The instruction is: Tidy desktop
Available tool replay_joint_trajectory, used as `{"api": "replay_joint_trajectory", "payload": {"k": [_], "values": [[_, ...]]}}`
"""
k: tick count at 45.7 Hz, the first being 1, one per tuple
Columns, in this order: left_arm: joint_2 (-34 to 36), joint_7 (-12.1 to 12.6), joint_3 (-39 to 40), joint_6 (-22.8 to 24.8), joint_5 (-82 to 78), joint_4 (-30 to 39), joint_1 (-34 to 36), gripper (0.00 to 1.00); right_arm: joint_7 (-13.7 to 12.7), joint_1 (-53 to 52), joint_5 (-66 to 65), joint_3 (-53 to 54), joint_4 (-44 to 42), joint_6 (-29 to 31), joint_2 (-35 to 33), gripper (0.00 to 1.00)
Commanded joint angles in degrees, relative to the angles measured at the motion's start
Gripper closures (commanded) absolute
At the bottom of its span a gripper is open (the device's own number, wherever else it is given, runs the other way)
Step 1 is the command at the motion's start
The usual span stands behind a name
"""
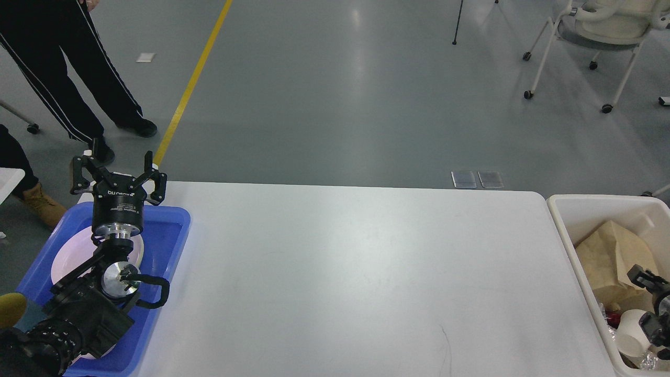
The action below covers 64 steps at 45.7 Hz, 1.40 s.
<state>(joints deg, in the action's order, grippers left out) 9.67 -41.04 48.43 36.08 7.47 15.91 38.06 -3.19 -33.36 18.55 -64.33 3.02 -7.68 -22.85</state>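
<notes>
Overall, 1 desktop [345,272], 1 wide-spread left claw [118,170], 1 wide-spread right claw [651,301].

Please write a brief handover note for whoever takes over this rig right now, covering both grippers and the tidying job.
Left gripper: open, holding nothing, raised over the blue plastic tray that holds a white round plate.
Right gripper: at the frame's right edge over the cream rectangular bin, beside a white paper cup lying in it; open, holding nothing.
The large white desktop shows no loose items. Bin also holds crumpled brown paper.
Left: retract arms.
</notes>
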Motion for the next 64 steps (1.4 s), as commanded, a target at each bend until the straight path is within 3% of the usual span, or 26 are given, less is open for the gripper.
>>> {"api": "replay_joint_trajectory", "payload": {"k": [1, 9, 19, 22, 25, 32, 36, 43, 54, 64], "values": [[0.00, 0.00, 0.00, 0.04, 0.00, 0.00, -0.01, 0.03, 0.03, 0.05, -0.01, -0.18, -0.03, 0.12, 0.08, 0.00], [0.00, 0.00, 0.00, -0.04, 0.00, 0.00, -0.01, 0.03, -0.06, -1.26, 1.05, 2.27, -0.82, -1.02, 1.40, 0.00], [0.00, 0.00, 0.00, 0.04, 0.00, 0.00, -0.01, 0.03, 0.47, -8.12, 1.31, 25.11, -2.93, -1.90, 1.66, 0.00], [0.00, 0.00, 0.00, 0.04, 0.00, 0.00, -0.01, 0.03, 1.69, -10.84, 1.40, 32.14, -4.86, -1.81, 2.36, 0.00], [0.00, 0.00, 0.00, 0.04, 0.00, 0.00, -0.01, 0.03, 5.02, -13.83, 1.49, 39.61, -4.87, -1.46, 4.12, 0.00], [0.00, 0.00, 0.00, 0.04, 0.00, 0.00, -0.01, 0.03, 18.20, -16.21, 1.84, 55.35, -4.25, 0.82, 5.00, 0.00], [0.00, 0.00, 0.00, 0.04, 0.00, 0.00, 0.08, 0.03, 22.08, -16.47, 2.19, 60.45, -2.24, 5.56, 5.53, 0.00], [0.00, 0.00, 0.00, -0.04, 0.00, 0.00, -0.01, 0.03, 22.53, -16.47, 5.97, 74.25, 0.66, 15.58, 5.71, 0.00], [0.00, 0.00, 0.00, -0.04, 0.00, 0.09, -0.01, 0.03, 23.93, -14.63, 6.06, 86.74, 12.17, 26.04, 5.18, 0.00], [0.00, 0.00, 0.00, 0.04, 0.00, 0.00, 0.08, 0.03, 24.90, -9.18, 6.06, 91.14, 16.67, 26.67, 8.25, 0.00]]}}
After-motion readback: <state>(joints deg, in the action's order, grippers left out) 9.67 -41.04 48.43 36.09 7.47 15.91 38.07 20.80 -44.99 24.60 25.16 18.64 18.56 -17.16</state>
